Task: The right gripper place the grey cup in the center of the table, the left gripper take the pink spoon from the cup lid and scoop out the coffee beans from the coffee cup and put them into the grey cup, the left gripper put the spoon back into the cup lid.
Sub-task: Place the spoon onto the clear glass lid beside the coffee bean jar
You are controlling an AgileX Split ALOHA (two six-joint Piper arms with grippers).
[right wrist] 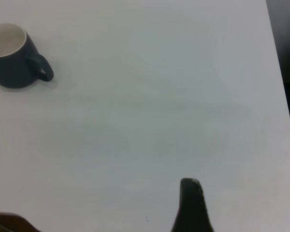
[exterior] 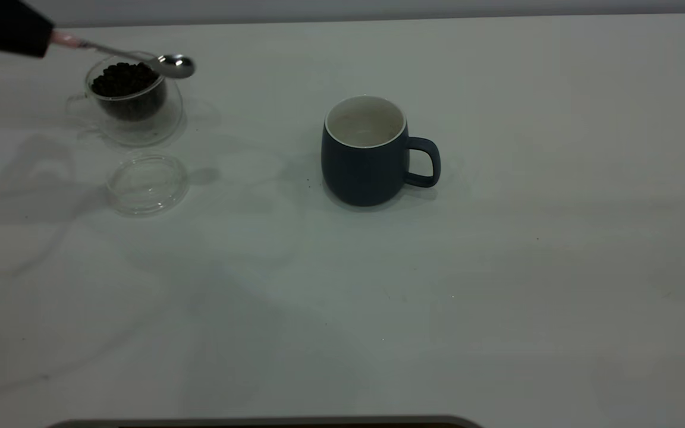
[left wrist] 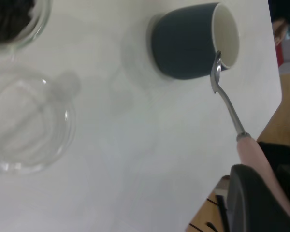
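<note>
My left gripper (exterior: 36, 37) is shut on the pink handle of the pink spoon (exterior: 140, 57) at the far left. The spoon's shiny bowl hovers over the right rim of the coffee cup (exterior: 134, 113); I see no beans in it. The coffee cup holds a heap of coffee beans (exterior: 123, 79). The cup lid (exterior: 147, 183) lies bare in front of it. The grey cup (exterior: 366, 154) stands upright mid-table, handle to the right, its inside white. The left wrist view shows the left gripper (left wrist: 263, 186), spoon (left wrist: 227, 104), grey cup (left wrist: 183, 43) and lid (left wrist: 29, 121). My right gripper (right wrist: 192, 203) hangs over bare table, far from the grey cup (right wrist: 12, 58).
The white table (exterior: 497, 267) stretches bare to the right and front of the grey cup. Its front edge (left wrist: 217, 193) shows in the left wrist view, close by my left gripper.
</note>
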